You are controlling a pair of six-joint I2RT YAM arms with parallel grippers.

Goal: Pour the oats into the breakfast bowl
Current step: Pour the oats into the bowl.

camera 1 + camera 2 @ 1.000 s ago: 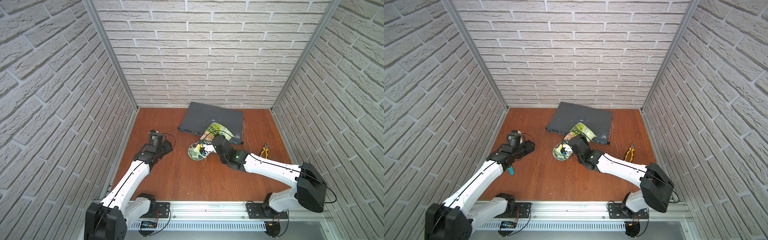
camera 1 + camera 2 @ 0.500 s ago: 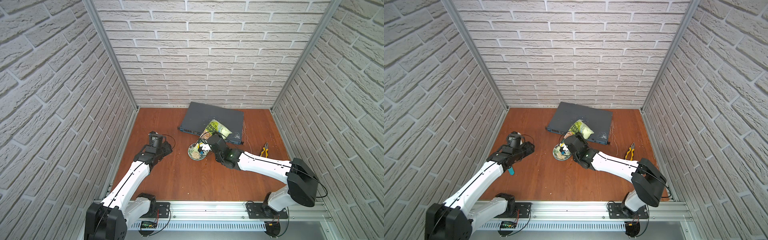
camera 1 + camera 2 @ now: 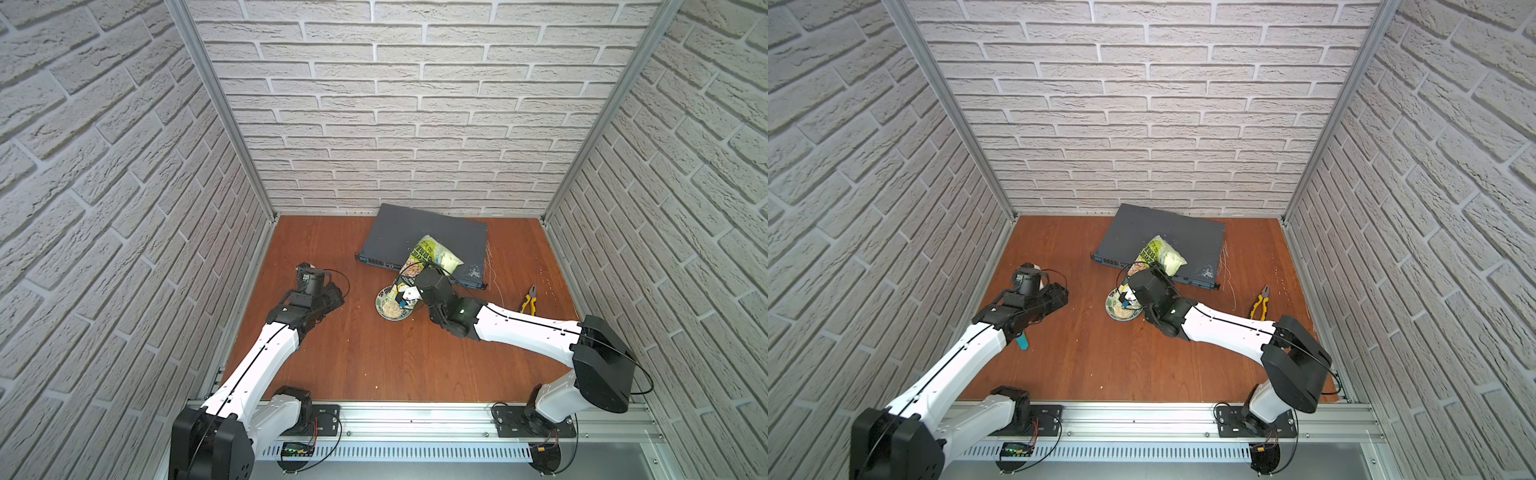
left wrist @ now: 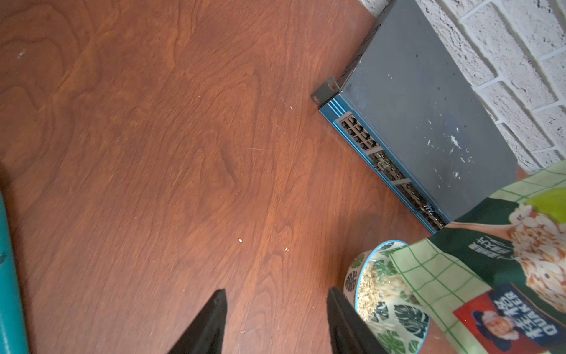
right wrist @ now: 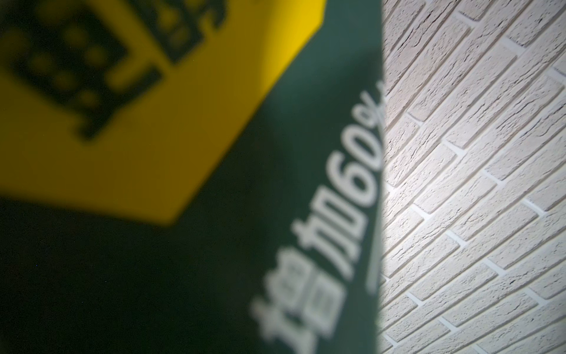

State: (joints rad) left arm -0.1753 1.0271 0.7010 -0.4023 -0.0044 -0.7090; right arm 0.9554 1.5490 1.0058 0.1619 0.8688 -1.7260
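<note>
Oats [image 4: 366, 291] passing from a tilted pouch [image 3: 434, 254] into the breakfast bowl [image 3: 379, 301].
The right gripper [image 3: 409, 296] is clamped on the pouch near its mouth. The pouch's long axis slants from above the grey network switch [image 3: 415, 232] down to the bowl, with the mouth lowest, over the rim. Flakes lie heaped inside. The left gripper [image 4: 275, 294], jaws apart and empty, stands near the bowl but clear of it. Any further tilt probably rests with the right arm alone.

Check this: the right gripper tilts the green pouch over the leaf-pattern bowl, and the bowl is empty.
Not empty. The left wrist view shows oats already in the bowl; the right gripper does tilt the pouch over it.
</note>
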